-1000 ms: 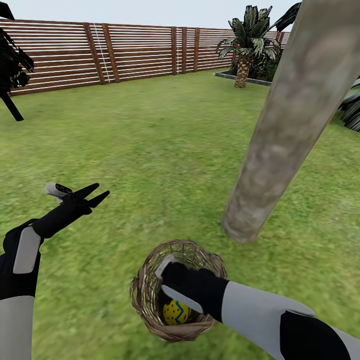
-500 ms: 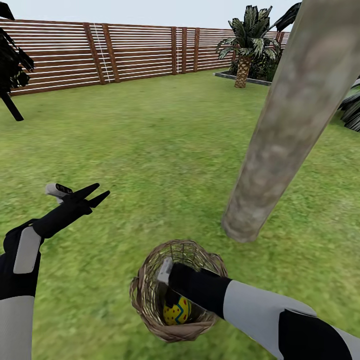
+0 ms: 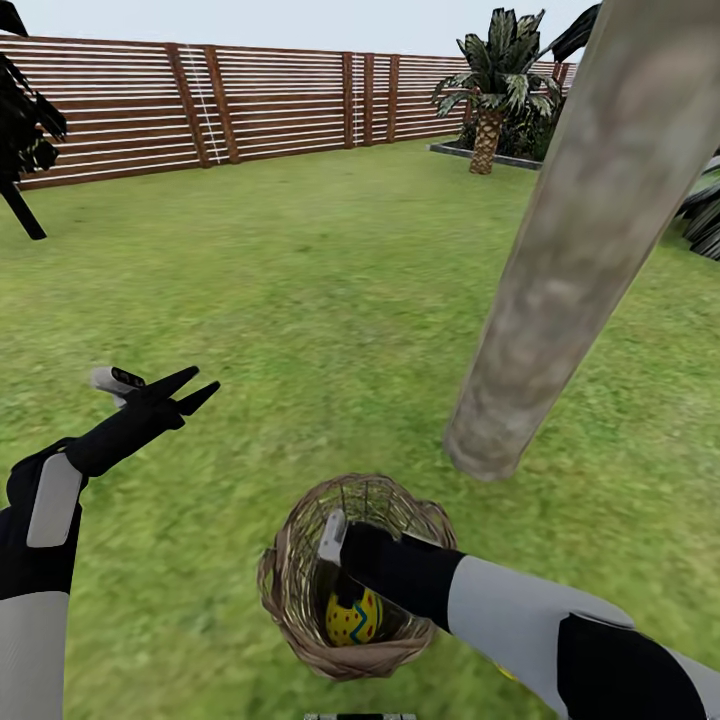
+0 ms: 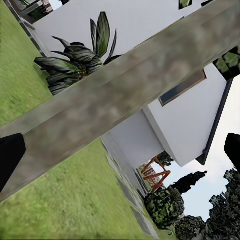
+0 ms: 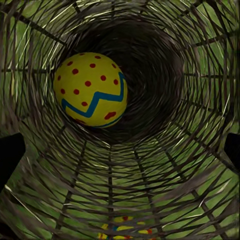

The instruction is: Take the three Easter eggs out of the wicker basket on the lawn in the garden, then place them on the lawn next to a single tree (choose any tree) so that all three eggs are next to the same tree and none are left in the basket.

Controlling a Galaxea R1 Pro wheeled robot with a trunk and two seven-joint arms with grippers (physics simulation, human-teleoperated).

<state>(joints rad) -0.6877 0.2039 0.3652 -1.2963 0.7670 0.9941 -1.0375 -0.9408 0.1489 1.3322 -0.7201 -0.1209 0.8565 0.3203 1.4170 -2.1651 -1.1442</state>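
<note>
The wicker basket (image 3: 355, 578) sits on the lawn (image 3: 330, 290) at about 6 o'clock in the head view, with the foot of the tree (image 3: 560, 250) just beside it toward 1 o'clock. The tree's pale mottled trunk rises at a slant up to the upper right corner.

The right claw (image 3: 335, 560) reaches down inside the basket from the 4 o'clock side, its wrist over the braided rim. In the right wrist view the dark tips of its fingers (image 5: 11, 155) sit at opposite edges of the frame, so the claw is spread wide and grips nothing. Between them, down in the basket's dark bottom, lies one Easter egg (image 5: 90, 89), yellow with red dots and a blue zigzag band. In the head view that egg (image 3: 353, 616) shows just under the claw; whether the claw touches it I cannot tell. A second patch of yellow pattern (image 5: 122, 231) shows through the woven twigs; what it is I cannot tell.

The left claw (image 3: 185, 390) hangs over the grass at about 9 o'clock, well apart from the basket, its two dark fingers spread and holding nothing. Its wrist view looks past the trunk (image 4: 120, 95) to a white house (image 4: 190, 120).

A slatted wooden fence (image 3: 200, 105) runs along 11 to 12 o'clock, and a palm-like plant (image 3: 495, 90) stands near 1 o'clock.
</note>
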